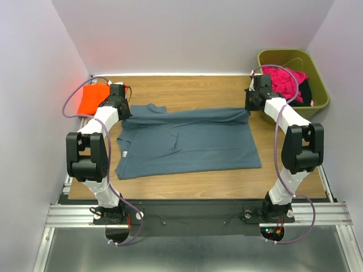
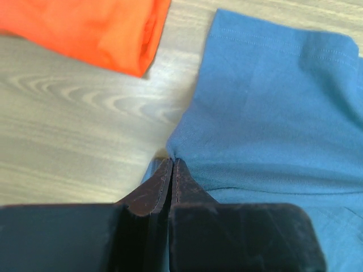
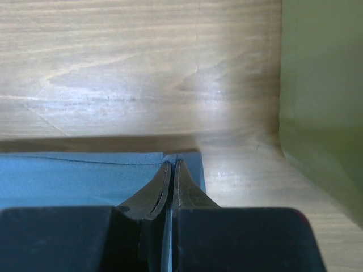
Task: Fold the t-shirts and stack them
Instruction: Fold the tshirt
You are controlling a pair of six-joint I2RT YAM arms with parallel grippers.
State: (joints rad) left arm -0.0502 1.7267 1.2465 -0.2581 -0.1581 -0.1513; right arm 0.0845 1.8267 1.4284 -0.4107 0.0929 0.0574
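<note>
A slate blue-grey t-shirt (image 1: pixel 187 144) lies spread across the middle of the wooden table, its far edge drawn up into a fold between the two arms. My left gripper (image 1: pixel 126 110) is shut on that shirt's far left edge (image 2: pixel 266 119), the cloth pinched at the fingertips (image 2: pixel 172 161). My right gripper (image 1: pixel 249 106) is shut on the far right corner (image 3: pixel 85 178), with cloth bunched at the tips (image 3: pixel 173 161). A bright orange t-shirt (image 1: pixel 92 98) lies folded at the far left corner (image 2: pixel 91 28), just beyond the left gripper.
An olive green bin (image 1: pixel 317 85) holding pink and dark clothes (image 1: pixel 289 79) stands at the far right, its wall (image 3: pixel 323 96) close beside the right gripper. White walls enclose the table on three sides.
</note>
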